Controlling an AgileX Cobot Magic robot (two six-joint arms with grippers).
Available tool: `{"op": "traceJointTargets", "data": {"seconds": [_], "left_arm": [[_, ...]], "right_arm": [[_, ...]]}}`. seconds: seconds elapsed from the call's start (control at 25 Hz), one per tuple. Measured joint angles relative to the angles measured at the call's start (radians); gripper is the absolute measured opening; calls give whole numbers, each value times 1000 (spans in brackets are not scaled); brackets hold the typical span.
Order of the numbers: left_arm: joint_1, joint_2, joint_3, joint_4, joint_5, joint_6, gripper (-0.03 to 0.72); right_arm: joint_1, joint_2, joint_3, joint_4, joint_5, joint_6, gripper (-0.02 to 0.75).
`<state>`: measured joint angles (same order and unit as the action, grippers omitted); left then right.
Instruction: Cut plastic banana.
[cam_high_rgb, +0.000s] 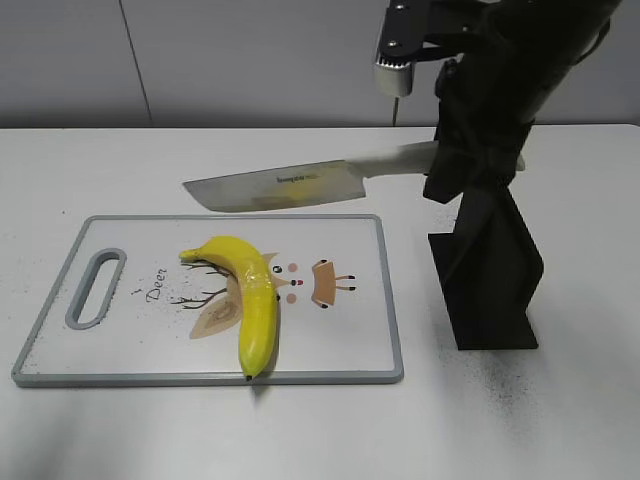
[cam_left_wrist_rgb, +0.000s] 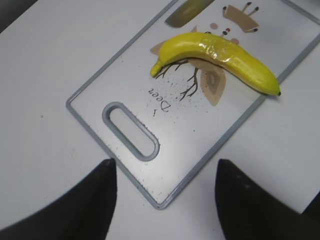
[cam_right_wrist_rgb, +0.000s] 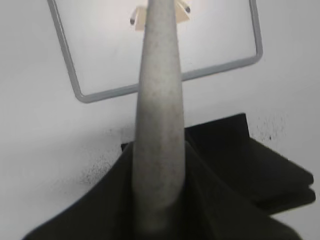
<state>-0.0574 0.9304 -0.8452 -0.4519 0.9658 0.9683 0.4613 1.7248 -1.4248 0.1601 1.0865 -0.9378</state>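
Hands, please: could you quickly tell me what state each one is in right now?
Left hand: open, holding nothing, above the cutting board's handle end.
Right hand: closed on the knife, blade raised beyond the banana.

From the right wrist I see only the pale speckled knife handle (cam_right_wrist_rgb: 159, 125); its steel blade is hidden, and the grey-rimmed white cutting board (cam_right_wrist_rgb: 67, 75) runs off-frame.

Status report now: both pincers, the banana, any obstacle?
Right pincer shut on knife, beyond board's right edge. Left pincer open, empty. Plastic banana uncut on cutting board. Nothing in the way.
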Motion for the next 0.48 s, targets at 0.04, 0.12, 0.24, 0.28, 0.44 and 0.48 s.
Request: {"op": "traceJointTargets", "data": {"seconds": [0.04, 0.12, 0.24, 0.28, 0.44, 0.48], "left_arm": [[-6, 49, -32, -16, 15, 36, 585], [-28, 138, -110, -35, 39, 92, 585], [-81, 276, -218, -39, 58, 145, 585], [-101, 312, -251, -41, 61, 166, 585], [-174, 458, -354, -32, 68, 230, 585], [-190, 492, -371, -27, 67, 246, 585]], "right_arm": [[2, 16, -17, 13, 1, -20, 167], [4, 41, -49, 29, 9, -53, 167], [4, 72, -84, 64, 16, -81, 167], [4, 79, -87, 76, 17, -94, 167], [4, 92, -90, 135, 26, -147, 167], [4, 92, -90, 149, 26, -156, 167]]}}
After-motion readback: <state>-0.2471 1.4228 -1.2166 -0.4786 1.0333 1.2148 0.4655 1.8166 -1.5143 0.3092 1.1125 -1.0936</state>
